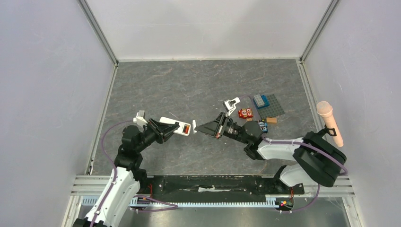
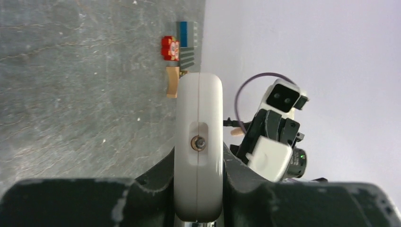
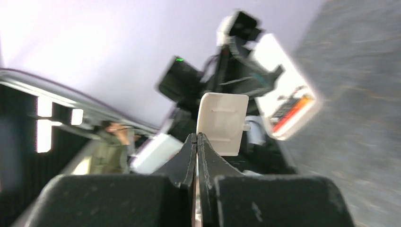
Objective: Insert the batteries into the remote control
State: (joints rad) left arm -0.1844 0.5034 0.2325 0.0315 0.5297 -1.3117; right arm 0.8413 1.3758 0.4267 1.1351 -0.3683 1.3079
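Observation:
My left gripper [image 1: 166,126] is shut on the remote control [image 1: 173,126], a white bar held above the table with its free end toward the middle. In the left wrist view the remote control [image 2: 198,142] stands edge-on between the jaws of the left gripper [image 2: 198,163]. My right gripper [image 1: 197,127] faces that end, shut on a small white cover piece [image 1: 194,125]. In the right wrist view the cover piece [image 3: 222,123] sticks up from the tips of the right gripper [image 3: 197,136]. Beyond it the remote control [image 3: 283,94] shows blurred, with the orange-red and dark batteries [image 3: 292,108] in its open bay.
Right of centre on the table lie a red block with white circles [image 1: 245,113], a blue brick [image 1: 260,100] on a grey plate [image 1: 275,106] and a tan piece [image 1: 271,120]. A pink microphone [image 1: 329,122] stands by the right wall.

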